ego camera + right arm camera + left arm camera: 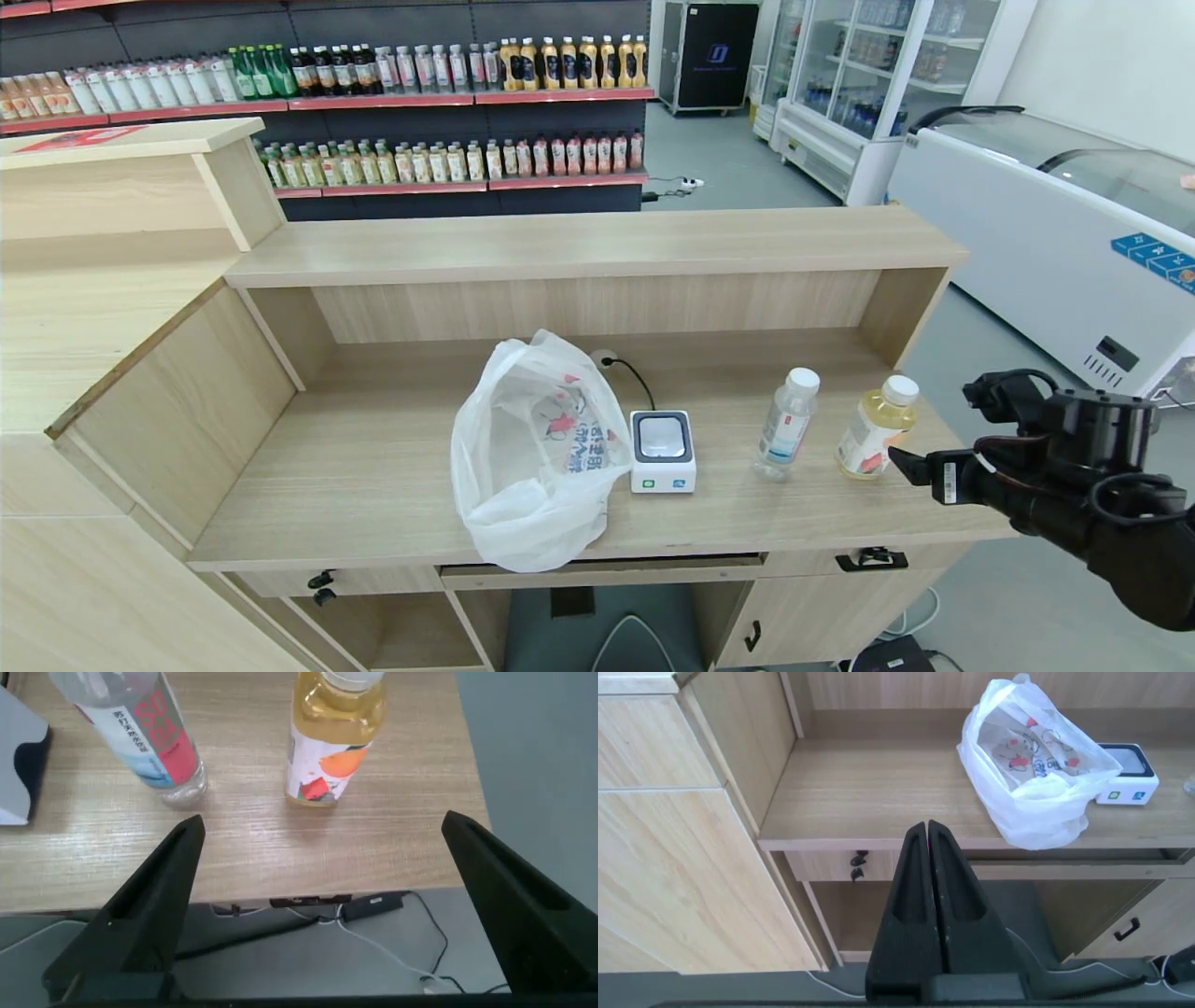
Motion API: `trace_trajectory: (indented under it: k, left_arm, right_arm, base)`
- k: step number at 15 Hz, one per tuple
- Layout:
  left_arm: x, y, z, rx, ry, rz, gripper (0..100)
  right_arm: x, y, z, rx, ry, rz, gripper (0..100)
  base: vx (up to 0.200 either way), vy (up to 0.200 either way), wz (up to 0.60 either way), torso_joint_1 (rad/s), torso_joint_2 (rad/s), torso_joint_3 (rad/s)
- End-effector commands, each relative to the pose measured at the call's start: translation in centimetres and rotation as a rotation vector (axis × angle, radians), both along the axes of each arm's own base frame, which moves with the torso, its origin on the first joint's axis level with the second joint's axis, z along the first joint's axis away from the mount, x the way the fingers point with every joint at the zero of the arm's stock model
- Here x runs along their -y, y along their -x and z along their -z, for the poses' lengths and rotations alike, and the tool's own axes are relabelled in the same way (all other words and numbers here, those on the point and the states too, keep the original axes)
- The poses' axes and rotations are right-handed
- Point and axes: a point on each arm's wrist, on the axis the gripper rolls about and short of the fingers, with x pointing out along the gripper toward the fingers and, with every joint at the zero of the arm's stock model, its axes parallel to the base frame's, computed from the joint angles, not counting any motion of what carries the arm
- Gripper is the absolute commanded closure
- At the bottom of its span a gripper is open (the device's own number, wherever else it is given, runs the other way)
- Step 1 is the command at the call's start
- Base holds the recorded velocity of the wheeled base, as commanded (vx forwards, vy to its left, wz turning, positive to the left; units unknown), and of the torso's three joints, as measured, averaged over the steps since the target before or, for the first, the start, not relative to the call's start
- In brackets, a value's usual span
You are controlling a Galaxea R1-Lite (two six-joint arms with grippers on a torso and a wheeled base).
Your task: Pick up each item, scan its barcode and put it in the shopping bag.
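Note:
A white plastic shopping bag (537, 457) lies open on the wooden counter (373, 467), with a small white barcode scanner (662, 451) just to its right. Further right stand a clear water bottle (786, 423) and a yellow juice bottle (876, 427), both upright with white caps. My right gripper (934, 425) hovers open off the counter's right front corner, close to the juice bottle (334, 737), with its fingers spread wide and the water bottle (140, 733) off to one side. My left gripper (927, 835) is shut and empty, low before the counter's front edge, left of the bag (1036, 761).
A raised shelf (597, 245) runs along the back of the counter, and a side wall (177, 411) closes its left end. The scanner's black cable (635, 373) leads back to a hole. Drawers with black handles (870, 559) sit under the front edge.

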Motion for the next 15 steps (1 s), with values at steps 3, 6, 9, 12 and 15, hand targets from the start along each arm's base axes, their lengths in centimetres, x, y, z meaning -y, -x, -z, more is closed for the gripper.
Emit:
trace_trajectory:
  k: [3,6,9,12,15]
  left_arm:
    - [0.0,0.0,0.0,0.000,0.000,-0.001,100]
    - [0.0,0.0,0.0,0.000,0.000,-0.001,100]
    - [0.0,0.0,0.0,0.000,0.000,-0.001,100]
    - [0.0,0.0,0.0,0.000,0.000,-0.001,100]
    - [0.0,0.0,0.0,0.000,0.000,-0.001,100]
  right_arm:
    - [-0.2,-4.1,2.0,-0.001,0.002,-0.011,0]
    - [-1.7,-6.0,2.6,0.019,-0.022,-0.124,0]
    - [-2.8,-7.0,3.2,0.036,-0.026,-0.188,0]
    - [-3.9,-7.7,4.9,0.041,0.000,-0.244,0]
    - [-4.6,-8.0,6.1,0.050,0.012,-0.286,0]
  base:
    - [0.000,0.000,0.00,0.000,0.00,0.000]
    - [0.000,0.000,0.00,0.000,0.00,0.000]
    - [0.000,0.000,0.00,0.000,0.00,0.000]
    - [0.000,0.000,0.00,0.000,0.00,0.000]
    - [0.000,0.000,0.00,0.000,0.00,0.000]
